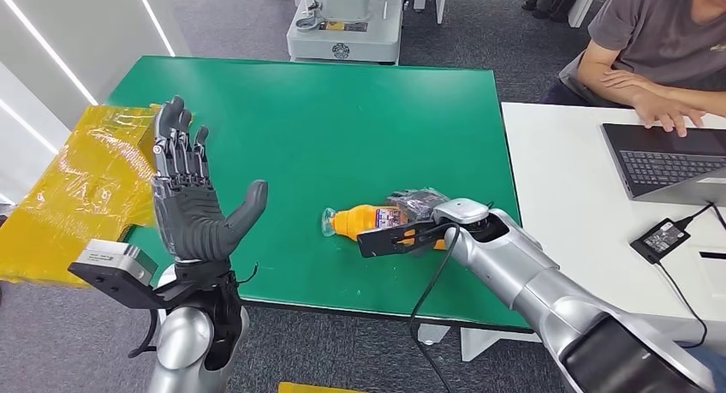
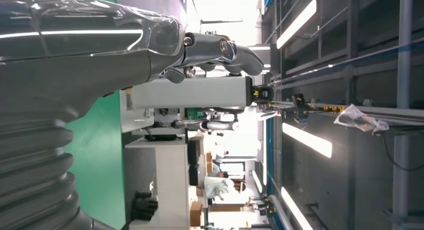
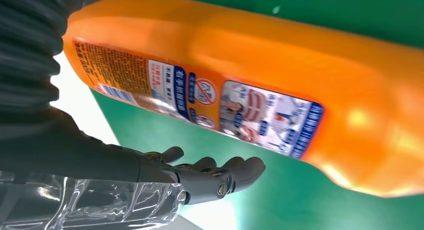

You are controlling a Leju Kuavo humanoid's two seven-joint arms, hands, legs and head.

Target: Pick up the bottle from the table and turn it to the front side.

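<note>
Two hands differ: right hand (image 1: 417, 206) is open over the lying bottle (image 1: 364, 221); left hand (image 1: 190, 187) waits beside it, fingers spread.

You see a green table (image 1: 300, 128) with yellow wrapping (image 1: 81, 187) at its left edge. On the white desk (image 1: 565, 196) beside it, a person (image 1: 659, 33) rests a hand at a laptop's edge; a black adapter (image 1: 661, 237) lies near.

Silver arms carry a dark grey left robot hand (image 1: 190, 206), ribbed wrist covers and black cables.
</note>
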